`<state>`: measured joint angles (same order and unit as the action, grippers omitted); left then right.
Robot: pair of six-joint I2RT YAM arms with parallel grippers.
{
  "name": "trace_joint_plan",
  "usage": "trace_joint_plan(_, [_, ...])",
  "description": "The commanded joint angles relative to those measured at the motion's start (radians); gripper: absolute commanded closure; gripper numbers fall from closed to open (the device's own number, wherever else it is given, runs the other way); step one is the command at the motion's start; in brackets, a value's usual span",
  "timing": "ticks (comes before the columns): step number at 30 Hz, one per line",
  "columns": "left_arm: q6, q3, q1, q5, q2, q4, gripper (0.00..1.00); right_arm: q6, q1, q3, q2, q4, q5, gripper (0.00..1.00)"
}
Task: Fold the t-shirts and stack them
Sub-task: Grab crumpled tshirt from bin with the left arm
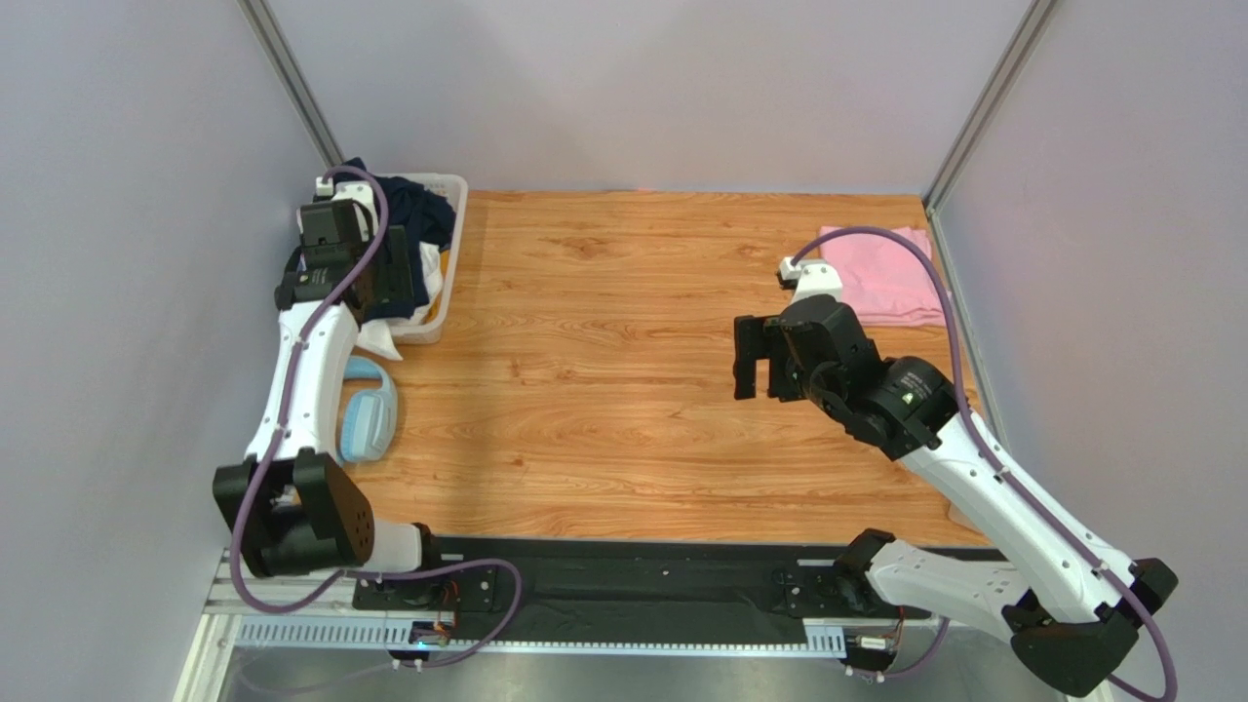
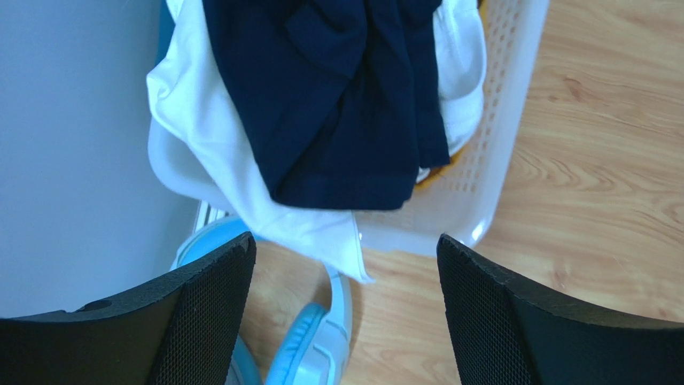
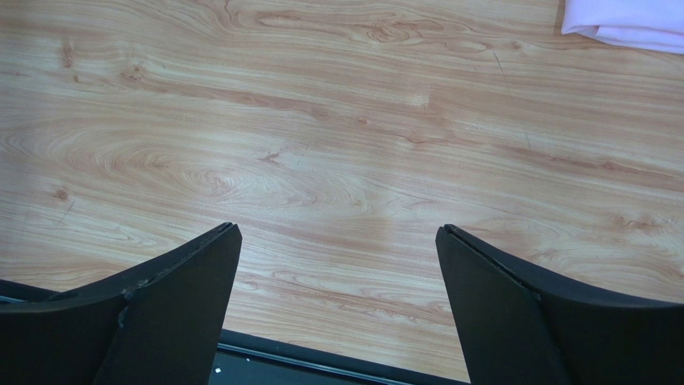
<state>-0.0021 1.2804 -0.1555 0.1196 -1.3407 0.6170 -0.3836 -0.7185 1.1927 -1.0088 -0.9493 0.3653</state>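
The dark blue shirt (image 2: pixel 337 96) is seen crumpled in a white plastic basket (image 2: pixel 498 160) with small holes, at the far left of the wooden table (image 3: pixel 321 120), over a white cloth (image 2: pixel 217 144). The left pincer (image 2: pixel 345 245) is held wide open and empty above the basket's near edge. Light blue headphones (image 2: pixel 313 345) are seen under it. The soft pink shirt (image 3: pixel 626 20) is folded flat at the far right. The right pincer (image 3: pixel 337 233) is open and empty over bare wood, apart from that shirt.
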Motion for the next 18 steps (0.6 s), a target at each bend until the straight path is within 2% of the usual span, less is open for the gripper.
trace_joint_plan(1, [0.025,0.068,0.048,0.133,-0.162,-0.105,0.11,-0.023,0.004,-0.048,0.03,0.056,-0.017,0.0])
trace_joint_plan(8, [-0.033,0.244,0.054,0.123,-0.359,-0.099,0.11,-0.026,0.004,-0.079,0.042,0.072,-0.051,0.0])
trace_joint_plan(13, [-0.061,0.349,0.054,0.227,-0.458,-0.109,0.12,-0.029,0.004,-0.099,0.044,0.109,-0.101,0.0])
trace_joint_plan(18, [-0.059,0.369,0.056,0.34,-0.517,-0.158,0.12,-0.024,0.002,-0.093,0.019,0.119,-0.127,0.0])
